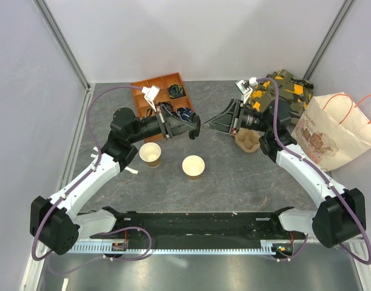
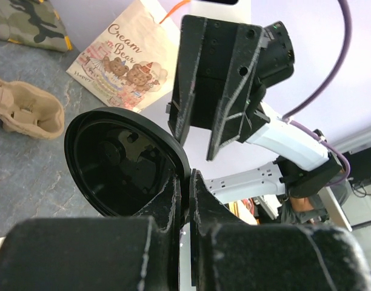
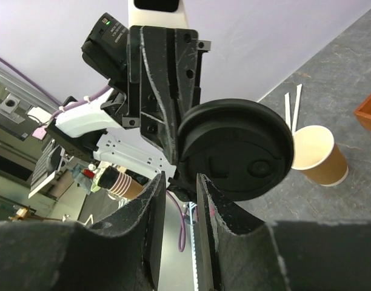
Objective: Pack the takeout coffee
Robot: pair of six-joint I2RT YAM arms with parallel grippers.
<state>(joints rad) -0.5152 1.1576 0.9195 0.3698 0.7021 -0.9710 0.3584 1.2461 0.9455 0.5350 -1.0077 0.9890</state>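
1. Orange compartment tray point(image 1: 156, 86) at the table's far edge, left of centre.
2. Camo bag point(image 1: 290, 90) in the far right corner.
3. Printed paper bag point(image 1: 334, 134) at the right edge.
4. Pulp carrier point(image 1: 247, 143) near both bags.

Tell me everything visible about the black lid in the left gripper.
The black lid is round, of matte plastic as it looks, with a raised rim, a moulded top and a hollow underside. It covers nothing: it stands on edge in the air, its rim pinched by the shut left gripper. The right gripper, fingers apart, is just short of the lid, not touching it.
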